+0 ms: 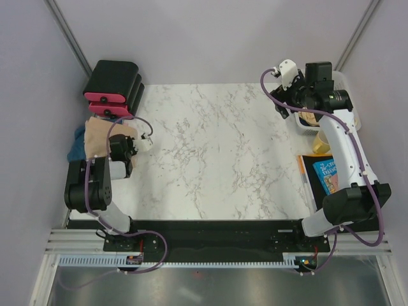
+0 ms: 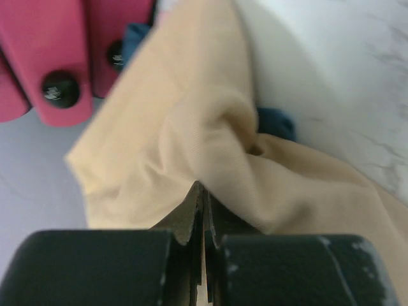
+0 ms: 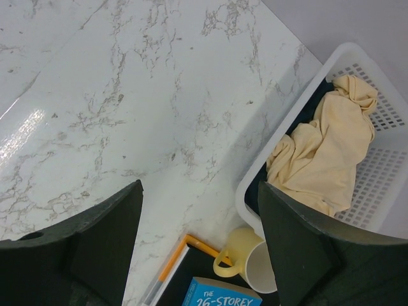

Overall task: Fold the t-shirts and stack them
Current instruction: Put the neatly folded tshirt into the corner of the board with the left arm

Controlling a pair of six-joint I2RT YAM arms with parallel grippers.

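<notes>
A robotics lab test cell. Plain grey partition walls [image 1: 210, 38] box in a marble-patterned bench [image 1: 210, 146] on three sides, with slanted metal posts [image 1: 70, 38] at the back corners. The left arm [image 1: 92, 185] and right arm [image 1: 344, 153] are bolted to a black base plate [image 1: 210, 231] at the near edge, beside an aluminium rail [image 1: 76, 242] and a slotted cable duct [image 1: 210, 261]. Purple cables [image 1: 262, 81] loop along the arms. Household props sit at the bench's edges: a white mesh basket [image 3: 382, 70] holding a crumpled tan t-shirt [image 3: 325, 153], a yellow mug [image 3: 255, 268], a blue book [image 3: 220, 298] and black-and-pink boxes [image 1: 115, 89]
</notes>
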